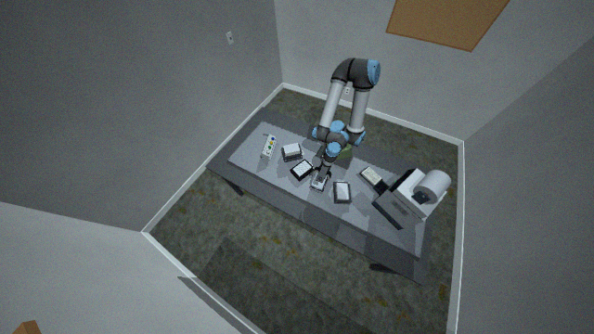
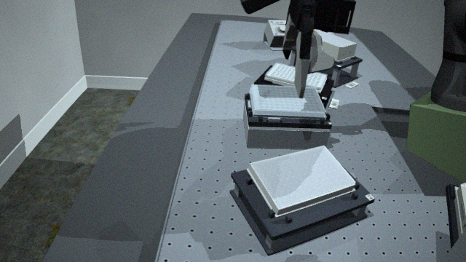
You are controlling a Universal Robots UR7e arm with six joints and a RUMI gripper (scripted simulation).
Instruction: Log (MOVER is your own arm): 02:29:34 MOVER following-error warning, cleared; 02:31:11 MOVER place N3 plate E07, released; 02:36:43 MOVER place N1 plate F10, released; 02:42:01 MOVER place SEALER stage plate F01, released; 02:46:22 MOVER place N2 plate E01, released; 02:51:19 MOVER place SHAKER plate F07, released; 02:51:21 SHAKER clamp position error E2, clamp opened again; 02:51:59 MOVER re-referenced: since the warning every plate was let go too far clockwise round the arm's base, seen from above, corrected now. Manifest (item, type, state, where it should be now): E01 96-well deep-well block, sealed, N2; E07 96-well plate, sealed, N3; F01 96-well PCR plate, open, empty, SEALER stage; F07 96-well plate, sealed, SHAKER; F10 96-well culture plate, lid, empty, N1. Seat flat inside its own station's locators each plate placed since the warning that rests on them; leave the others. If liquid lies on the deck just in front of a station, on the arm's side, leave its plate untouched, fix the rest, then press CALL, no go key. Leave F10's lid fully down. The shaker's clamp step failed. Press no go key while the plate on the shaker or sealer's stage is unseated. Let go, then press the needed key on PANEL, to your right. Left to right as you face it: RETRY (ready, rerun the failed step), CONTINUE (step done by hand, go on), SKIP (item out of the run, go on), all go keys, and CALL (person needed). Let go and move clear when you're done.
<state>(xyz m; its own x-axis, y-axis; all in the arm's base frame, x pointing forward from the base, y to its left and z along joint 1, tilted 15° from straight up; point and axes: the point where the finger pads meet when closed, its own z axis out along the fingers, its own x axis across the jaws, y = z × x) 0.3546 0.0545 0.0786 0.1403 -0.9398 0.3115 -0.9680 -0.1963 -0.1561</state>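
My gripper (image 2: 299, 87) is open and hangs straight down over the far right part of the sealed plate (image 2: 285, 100) on the grey shaker block (image 2: 287, 135). One long finger reaches down to the plate's top and nothing is held. It also shows over this plate in the overhead view (image 1: 319, 180). In front, a lidded plate (image 2: 301, 179) lies turned askew on its black nest (image 2: 302, 215). Behind the shaker, a white well plate (image 2: 291, 74) sits on another black nest. A tall deep-well block (image 2: 336, 45) stands further back. The key panel (image 1: 268, 146) is at the table's end.
The arm's green pedestal (image 2: 435, 136) stands to the right. The sealer with its roll (image 1: 413, 192) is at the other table end, with a plate (image 1: 371, 175) before it. Another plate (image 1: 342, 191) lies between. Small label tags (image 2: 334, 103) lie on the deck.
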